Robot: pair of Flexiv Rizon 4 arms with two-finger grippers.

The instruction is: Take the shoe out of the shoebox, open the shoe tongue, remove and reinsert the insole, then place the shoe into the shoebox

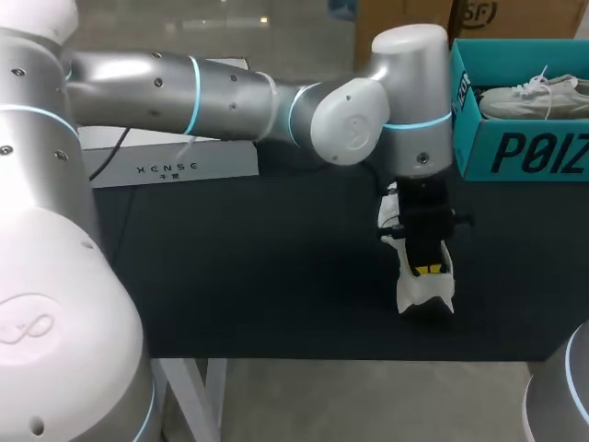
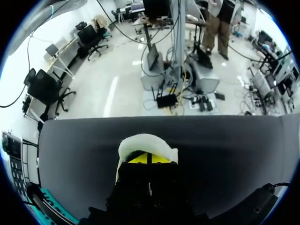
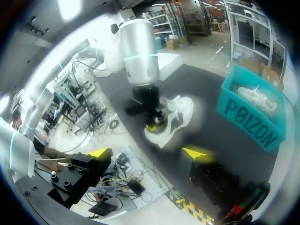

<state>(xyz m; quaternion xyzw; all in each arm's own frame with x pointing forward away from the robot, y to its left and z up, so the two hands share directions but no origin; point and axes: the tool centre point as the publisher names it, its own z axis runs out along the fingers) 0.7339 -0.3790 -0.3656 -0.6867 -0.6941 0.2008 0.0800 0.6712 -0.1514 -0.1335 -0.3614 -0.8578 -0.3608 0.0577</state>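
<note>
A white shoe point(image 1: 424, 293) stands on the black table, heel toward the front edge. My left gripper point(image 1: 428, 269) comes down at a slant into its opening with the yellow tips pressed together; I cannot tell whether anything thin is pinched between them. In the left wrist view the shut tips point(image 2: 149, 158) sit just behind the shoe's white rim point(image 2: 140, 143). The teal shoebox point(image 1: 515, 152) stands at the back right with a second pale shoe point(image 1: 534, 97) inside. My right gripper point(image 3: 149, 153) hangs open off the table's front, facing the shoe point(image 3: 173, 117), the left arm point(image 3: 138, 51) and the shoebox point(image 3: 253, 117).
A flat white box point(image 1: 175, 161) with a dark cable lies at the back left. The table's front edge point(image 1: 304, 357) runs a little in front of the shoe. My right arm point(image 1: 563, 387) shows at the front right corner.
</note>
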